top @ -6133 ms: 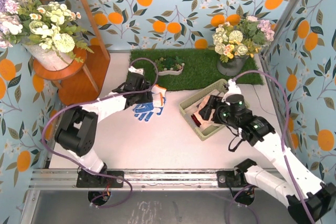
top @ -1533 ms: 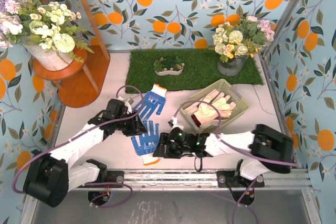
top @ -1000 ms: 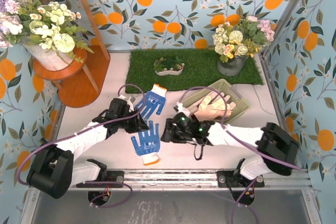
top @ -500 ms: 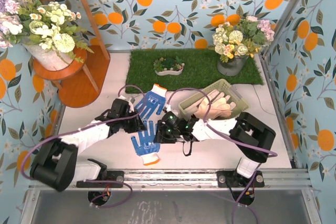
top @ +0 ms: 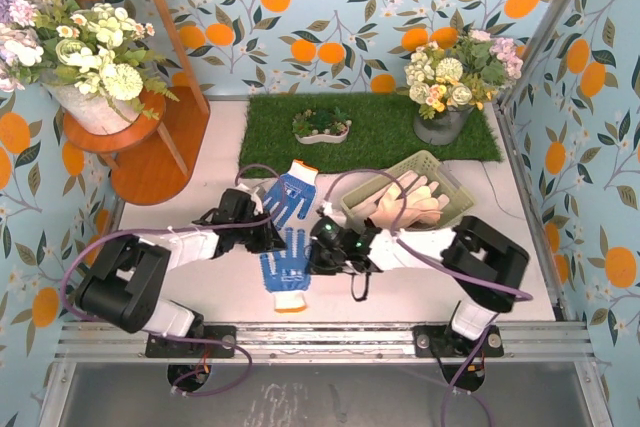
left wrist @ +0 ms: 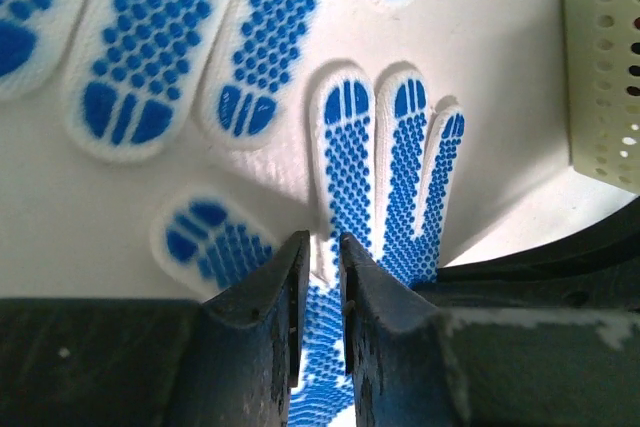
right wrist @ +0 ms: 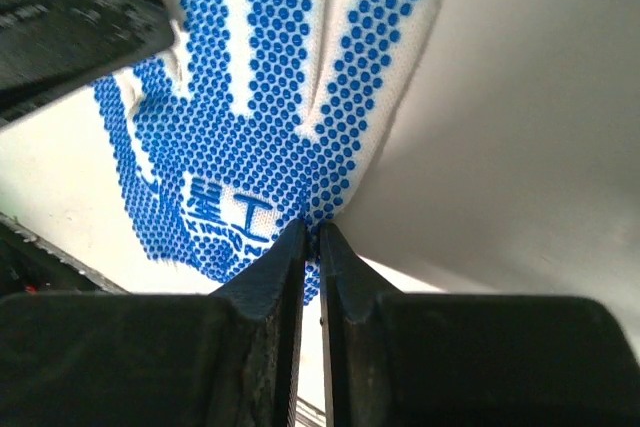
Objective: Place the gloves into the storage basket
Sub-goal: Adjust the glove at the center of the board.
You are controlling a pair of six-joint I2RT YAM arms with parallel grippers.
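Peach-tan pair first: tan gloves (top: 408,199) already lying in basket (top: 448,177), heaped across its middle, so that part is done. Left to do: two blue-dotted ones, both out on bench (top: 225,142). Blue glove (top: 287,265) dotted side up on bench just left of basket, fingers pointing toward the far side, orange cuff at the near end. Second blue glove (top: 290,192) just beyond it, fingertips near the first one's, cuff toward the grass mat (top: 370,127), untouched by either arm. Right gripper (top: 318,247) down on the right edge of blue glove. In the right wrist view, pressed together and pinching a puckered fold of the dotted fabric at the palm edge. Left gripper (top: 268,240) down at the glove's left side near the thumb. In the left wrist view, jaws nearly together with only a thin slit, dotted fabric showing inside the slit, but cannot tell whether truly pinched or merely hovering over it. Most of blue glove flat on bench, not yet lifted as far as visible. Judged about halfway: grasp on blue glove under way, then lift, carry right over the basket rim and release. Same again for second blue glove. Likely snag: limp fingers dragging or catching on the latticed wall.
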